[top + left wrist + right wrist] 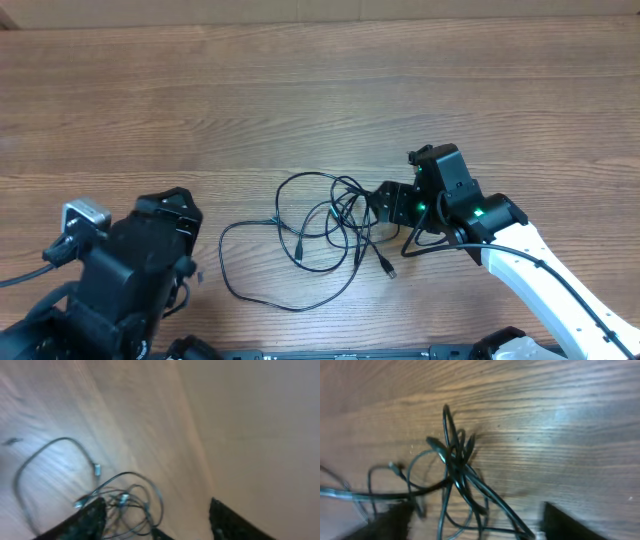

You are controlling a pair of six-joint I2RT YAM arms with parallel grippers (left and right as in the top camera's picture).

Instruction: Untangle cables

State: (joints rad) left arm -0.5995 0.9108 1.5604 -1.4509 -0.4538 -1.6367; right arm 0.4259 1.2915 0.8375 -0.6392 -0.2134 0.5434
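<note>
Cables (325,225) lie knotted mid table (150,90), just beside your right end effector (476,509) (jaws wide, gripping nothing). The left end effector (156,506) is open less widely. Closing on several strands together risks tightening the knot.

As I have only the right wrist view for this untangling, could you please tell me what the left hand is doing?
Observer: The left hand is open, and its own camera shows the cables lying far below its fingers.
Operator: Thank you. Does any cable run on beyond the left edge of my picture?
Observer: Yes. Overhead, one loose loop swings out from the tangle toward the left arm and lies flat on the table.
Operator: And is any plug end lying free?
Observer: Overhead, a silver-tipped plug lies by itself on the wood close to the right hand, on the side nearer the robot.
</note>
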